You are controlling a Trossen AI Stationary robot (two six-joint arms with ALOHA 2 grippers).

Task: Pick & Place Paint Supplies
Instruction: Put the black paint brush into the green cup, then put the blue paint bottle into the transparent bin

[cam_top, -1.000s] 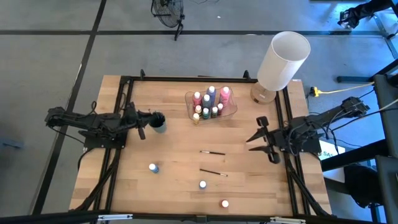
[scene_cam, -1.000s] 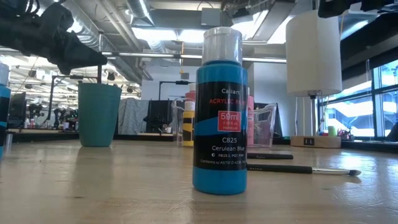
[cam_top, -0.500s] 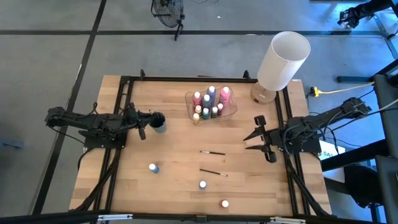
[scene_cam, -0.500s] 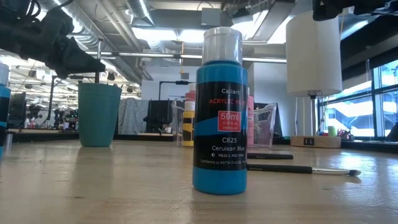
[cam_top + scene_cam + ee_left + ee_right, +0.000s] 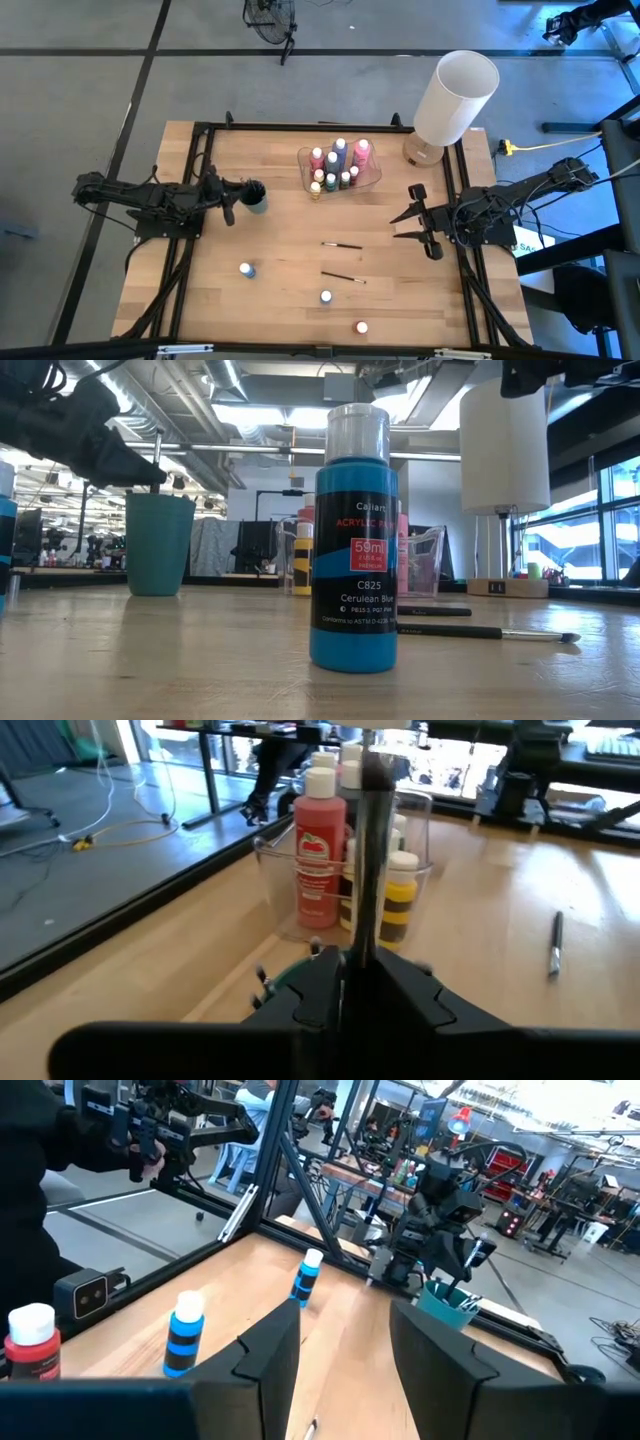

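Brush (image 5: pixel 374 840) upright between near-closed left gripper (image 5: pixel 232 188) fingers over cup (image 5: pixel 254 196), left of centre: release fully, lift straight; right gripper (image 5: pixel 408 226), half open, empty, waiting at right edge.

Both arms are matte black and chunky-jointed with loose black cables trailing behind, each ending in a two-fingered black end effector.

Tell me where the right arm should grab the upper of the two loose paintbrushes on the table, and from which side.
Take the upper paintbrush at mid-handle, from straight above. It lies flat on the wooden table, so its sides are reachable only from overhead, with fingers set across its thin shaft. The right tool hovers open beside it; the second brush lies apart, so it shouldn't interfere.
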